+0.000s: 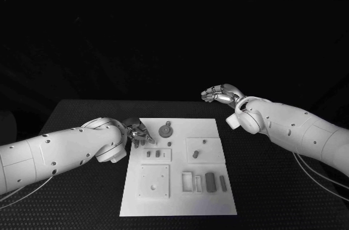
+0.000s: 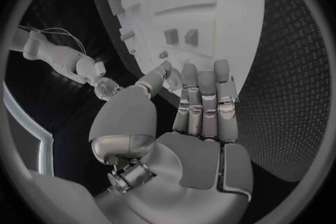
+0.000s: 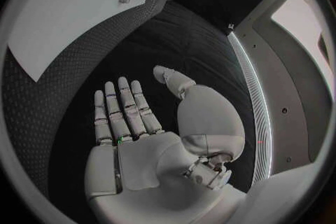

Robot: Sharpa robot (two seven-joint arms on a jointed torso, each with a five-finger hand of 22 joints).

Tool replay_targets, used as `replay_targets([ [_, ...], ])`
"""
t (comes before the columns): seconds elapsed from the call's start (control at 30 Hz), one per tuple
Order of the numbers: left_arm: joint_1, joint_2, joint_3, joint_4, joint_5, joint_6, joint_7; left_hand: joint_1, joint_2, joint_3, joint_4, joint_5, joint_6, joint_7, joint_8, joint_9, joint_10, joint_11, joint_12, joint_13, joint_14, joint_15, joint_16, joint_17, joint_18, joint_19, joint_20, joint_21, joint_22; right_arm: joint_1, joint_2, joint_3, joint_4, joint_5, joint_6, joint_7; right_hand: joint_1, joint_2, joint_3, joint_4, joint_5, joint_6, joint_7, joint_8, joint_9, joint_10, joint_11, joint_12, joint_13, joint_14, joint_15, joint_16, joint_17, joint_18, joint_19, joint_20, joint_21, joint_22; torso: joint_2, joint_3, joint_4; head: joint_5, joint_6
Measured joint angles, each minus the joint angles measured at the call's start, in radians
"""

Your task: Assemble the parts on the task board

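Right now the left hand (image 1: pixel 138 135) sits at the far-left corner of the white task board (image 1: pixel 215 199), its fingers (image 2: pixel 203 102) held straight and close together, tips reaching down onto the plate; nothing is between them and the thumb as far as the left wrist view shows. Just past those fingertips lie two small grey parts (image 2: pixel 181 37) side by side on a raised square of the board, and a little to the right of the hand, toward the board's far end, a round gear-like part (image 1: pixel 166 131) rests flat. Further from the fingers, along the board's near edge, a row of slim upright-looking pieces (image 1: pixel 210 182) lies in a line beside a square plate with holes (image 1: pixel 155 181).

The right hand (image 1: pixel 222 94) hangs well apart from the board, above the black table (image 1: pixel 276 189) off its far-right corner. Its fingers (image 3: pixel 120 109) are stretched out flat and slightly spread, the palm bare, grasping nothing.
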Motion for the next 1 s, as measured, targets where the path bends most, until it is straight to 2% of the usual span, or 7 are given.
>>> replay_targets([
  [0.07, 0.0, 0.003, -0.001, -0.003, 0.007, -0.029, 0.044, 0.057, -0.003, 0.038, -0.024, -0.008, -0.036, 0.02, -0.001, -0.009, -0.042, 0.027, -0.069, -0.042, -0.042, 0.039, -0.068, -0.031, 0.0, -0.044, 0.037, -0.048, -0.031, 0.0, 0.0, 0.0, -0.002, 0.0, 0.0, 0.0, 0.0, 0.0, 0.0, 0.0, 0.0, 0.0, 0.0, 0.0, 0.0, 0.0, 0.0, 0.0, 0.0, 0.0, 0.0, 0.0, 0.0, 0.0, 0.0, 0.0, 0.0, 0.0, 0.0, 0.0, -0.0001, 0.0, 0.001],
  [0.13, 0.0, 0.007, -0.004, -0.008, 0.008, -0.059, 0.098, 0.122, -0.011, 0.068, -0.035, -0.012, -0.051, 0.031, -0.013, -0.032, -0.061, 0.051, -0.168, -0.104, -0.045, 0.064, -0.114, -0.046, 0.001, -0.062, 0.052, -0.076, -0.051, 0.0, 0.0, 0.0, -0.003, 0.0, 0.0, 0.0, 0.0, 0.0, 0.0, 0.0, 0.0, 0.0, 0.0, 0.0, 0.0, 0.0, 0.0, 0.0, 0.0, 0.0, 0.0, 0.0, 0.0, 0.0, 0.0, 0.0, 0.0, 0.0, 0.0, 0.0, -0.0002, -0.001, 0.002],
  [0.2, -0.001, 0.016, -0.006, -0.016, -0.004, -0.082, 0.148, 0.18, -0.021, 0.08, -0.04, -0.012, -0.048, 0.029, -0.029, -0.055, -0.069, 0.078, -0.277, -0.169, -0.047, 0.071, -0.129, -0.046, 0.001, -0.063, 0.061, -0.088, -0.055, 0.0, 0.0, 0.0, -0.004, 0.0, 0.0, 0.0, 0.0, 0.0, 0.0, 0.0, 0.0, 0.0, 0.0, 0.0, 0.0, 0.0, 0.0, 0.0, 0.0, 0.0, 0.0, 0.0, 0.0, 0.0, 0.0, 0.0, 0.0, 0.0, 0.0, 0.0, -0.0006, -0.001, 0.003],
  [0.43, -0.008, 0.054, -0.006, -0.041, -0.123, -0.119, 0.27, 0.237, -0.024, 0.074, -0.046, -0.012, -0.016, 0.012, -0.076, -0.096, -0.052, 0.103, -0.478, -0.27, -0.013, 0.086, -0.122, -0.023, 0.001, -0.025, 0.074, -0.078, -0.037, -0.001, 0.003, 0.0, -0.005, 0.0, 0.0, 0.0, 0.0, 0.0, 0.0, 0.0, 0.0, 0.0, 0.0, 0.0, -0.001, 0.0, 0.0, 0.0, 0.0, 0.0, 0.0, 0.0, 0.0, 0.0, 0.0, 0.0, 0.0, 0.001, 0.001, 0.0, -0.0014, -0.002, 0.007],
  [0.57, -0.028, 0.081, -0.006, -0.063, -0.206, -0.136, 0.31, 0.243, -0.029, 0.062, -0.043, -0.012, -0.016, 0.012, -0.102, -0.112, -0.05, 0.104, -0.538, -0.295, 0.016, 0.081, -0.094, -0.005, 0.009, 0.006, 0.07, -0.054, -0.015, -0.002, 0.004, 0.0, -0.005, 0.0, 0.001, 0.0, 0.0, 0.0, 0.0, 0.0, 0.0, 0.0, 0.0, 0.0, -0.001, 0.0, 0.0, 0.0, 0.0, 0.0, 0.0, 0.0, 0.0, 0.0, 0.0, 0.0, 0.0, 0.001, 0.001, 0.0, -0.0014, -0.004, 0.007],
  [0.67, -0.043, 0.104, -0.006, -0.079, -0.267, -0.15, 0.33, 0.247, -0.042, 0.044, -0.041, -0.015, -0.036, 0.033, -0.121, -0.125, -0.04, 0.106, -0.566, -0.307, 0.037, 0.081, -0.061, 0.011, 0.012, 0.034, 0.071, -0.031, 0.007, -0.002, 0.005, 0.0, -0.005, 0.0, 0.001, 0.0, 0.0, 0.0, 0.0, 0.0, 0.0, 0.0, 0.0, 0.0, -0.001, 0.0, 0.0, 0.0, 0.0, 0.0, 0.0, 0.0, 0.0, 0.0, 0.0, 0.0, 0.0, 0.001, 0.001, 0.0001, -0.0017, -0.005, 0.008],
  [1.0, -0.068, 0.144, -0.006, -0.117, -0.39, -0.166, 0.356, 0.231, -0.066, 0.036, -0.033, -0.023, -0.039, 0.036, -0.128, -0.137, -0.014, 0.101, -0.617, -0.322, 0.066, 0.078, 0.002, 0.039, 0.017, 0.076, 0.066, 0.008, 0.05, -0.002, 0.004, 0.0, -0.003, 0.0, 0.002, 0.0, 0.0, 0.0, 0.0, 0.0, 0.0, 0.0, 0.0, 0.0, -0.001, 0.0, 0.0, -0.004, 0.0, 0.0, 0.0, 0.0, -0.001, 0.0, 0.0, 0.0, 0.0, 0.002, 0.003, -0.0006, -0.0029, -0.009, 0.01],
])
